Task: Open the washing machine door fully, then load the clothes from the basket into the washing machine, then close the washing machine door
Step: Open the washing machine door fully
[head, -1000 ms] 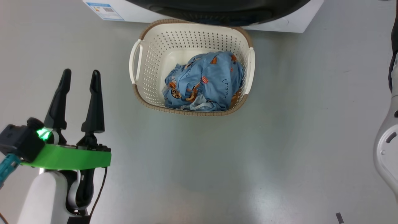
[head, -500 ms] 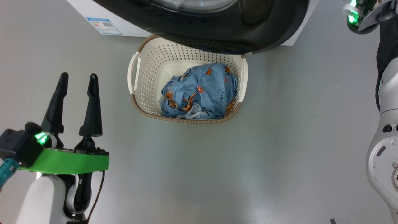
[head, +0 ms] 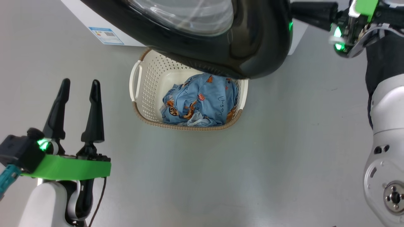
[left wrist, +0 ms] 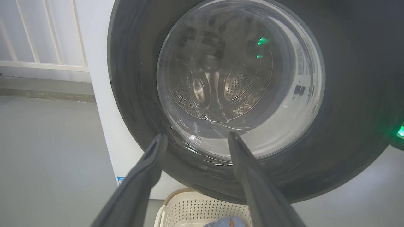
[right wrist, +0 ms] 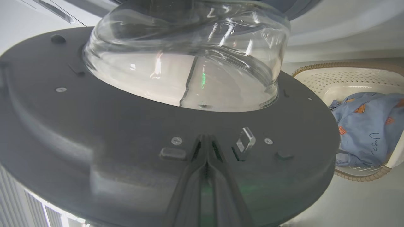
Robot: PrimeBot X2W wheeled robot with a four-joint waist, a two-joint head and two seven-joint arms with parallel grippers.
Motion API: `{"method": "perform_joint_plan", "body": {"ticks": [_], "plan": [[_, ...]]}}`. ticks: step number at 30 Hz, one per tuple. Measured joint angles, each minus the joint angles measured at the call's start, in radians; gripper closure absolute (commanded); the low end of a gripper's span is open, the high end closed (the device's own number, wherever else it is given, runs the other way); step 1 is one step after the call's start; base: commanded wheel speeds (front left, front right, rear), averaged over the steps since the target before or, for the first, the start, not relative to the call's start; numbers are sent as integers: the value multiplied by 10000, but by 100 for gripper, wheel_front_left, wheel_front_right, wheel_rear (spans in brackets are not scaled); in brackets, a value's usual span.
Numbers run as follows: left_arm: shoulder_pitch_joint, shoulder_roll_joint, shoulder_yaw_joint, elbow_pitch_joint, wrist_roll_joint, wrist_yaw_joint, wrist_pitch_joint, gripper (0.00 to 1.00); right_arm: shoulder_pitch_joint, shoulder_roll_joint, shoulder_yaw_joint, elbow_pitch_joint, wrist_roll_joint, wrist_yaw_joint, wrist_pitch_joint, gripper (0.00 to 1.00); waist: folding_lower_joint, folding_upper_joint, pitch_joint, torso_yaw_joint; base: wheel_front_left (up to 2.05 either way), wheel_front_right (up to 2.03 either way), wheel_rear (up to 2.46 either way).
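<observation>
The washing machine door (head: 252, 47), with its black rim and clear glass bowl, stands partly swung out over the far half of the basket (head: 140, 104). The blue printed clothes (head: 199, 101) lie bunched in the basket. My right gripper (head: 294, 13) is shut, its tips at the door's right edge. In the right wrist view the right gripper (right wrist: 205, 138) rests its closed tips against the grey inner face of the door (right wrist: 94, 126), below the glass bowl. My left gripper (head: 79, 85) hangs open and empty, left of the basket. The left wrist view looks through the door (left wrist: 347, 110) at the steel drum.
The white washing machine (head: 94, 19) with a blue label (head: 105, 34) stands behind the basket. Grey floor (head: 221, 173) spreads in front and to both sides. My right arm's pale links (head: 386, 142) fill the right edge. A white railing (left wrist: 41, 47) stands left of the machine.
The head view has tilted up. The door now reaches further out over the basket and hides more of it. My right gripper has come into view at the door's right edge. The left gripper stays open.
</observation>
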Motion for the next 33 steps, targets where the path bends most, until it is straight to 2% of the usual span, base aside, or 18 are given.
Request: {"method": "perform_joint_plan", "body": {"ticks": [4,15,24,33], "plan": [[12,6,-25,-44,29,0,0,0,376,4,568,-222,435,0,238,100,0,0,-70,9,0,0,0],[43,2,-107,-113,146,0,0,0,1699,-4,2663,-1070,2502,0,320,100,0,0,-356,68,0,0,0],[216,4,-117,-165,151,0,0,0,2539,-13,4299,-1576,3940,0,-92,100,0,0,-524,105,0,0,0],[216,0,-127,-176,169,0,0,0,2951,-31,6393,-1645,5674,0,-918,100,0,0,-574,202,0,0,0]]}}
